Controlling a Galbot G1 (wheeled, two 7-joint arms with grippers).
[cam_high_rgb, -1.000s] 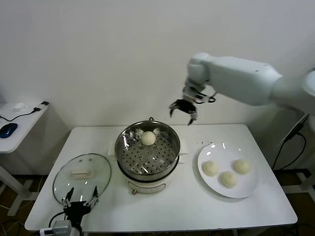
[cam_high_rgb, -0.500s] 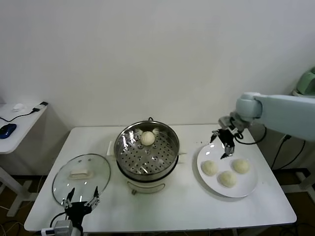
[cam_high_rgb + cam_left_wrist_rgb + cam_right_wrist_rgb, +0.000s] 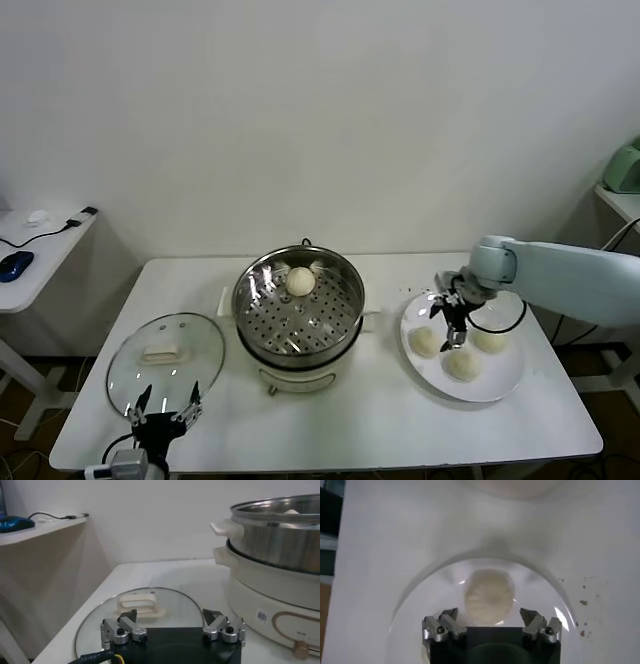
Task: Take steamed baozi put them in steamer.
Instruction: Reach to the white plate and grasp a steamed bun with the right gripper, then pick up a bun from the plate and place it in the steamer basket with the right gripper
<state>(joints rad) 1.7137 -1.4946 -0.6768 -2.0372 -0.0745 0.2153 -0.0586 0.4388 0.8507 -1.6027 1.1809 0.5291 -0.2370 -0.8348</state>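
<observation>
The steamer point(image 3: 300, 312) stands mid-table with one steamed baozi point(image 3: 301, 280) on its perforated tray. Three more baozi point(image 3: 426, 341) point(image 3: 461, 364) point(image 3: 489, 340) lie on a white plate point(image 3: 500, 378) to its right. My right gripper point(image 3: 449, 328) hangs open low over the plate, just above the bun nearest the steamer. In the right wrist view that baozi point(image 3: 489, 596) sits ahead of and between the spread fingers of the gripper point(image 3: 490, 617), untouched. My left gripper point(image 3: 163, 408) is parked open at the table's front left corner.
A round glass lid point(image 3: 166, 352) with a white handle point(image 3: 140, 604) lies flat left of the steamer, right in front of the left gripper point(image 3: 171, 617). The steamer's wall point(image 3: 280, 545) rises beside it. A side desk with a blue mouse point(image 3: 16, 264) stands far left.
My right arm swung from above the steamer's far rim over to the plate and came down over the bun nearest the steamer, jaws open throughout. The left arm stayed put.
</observation>
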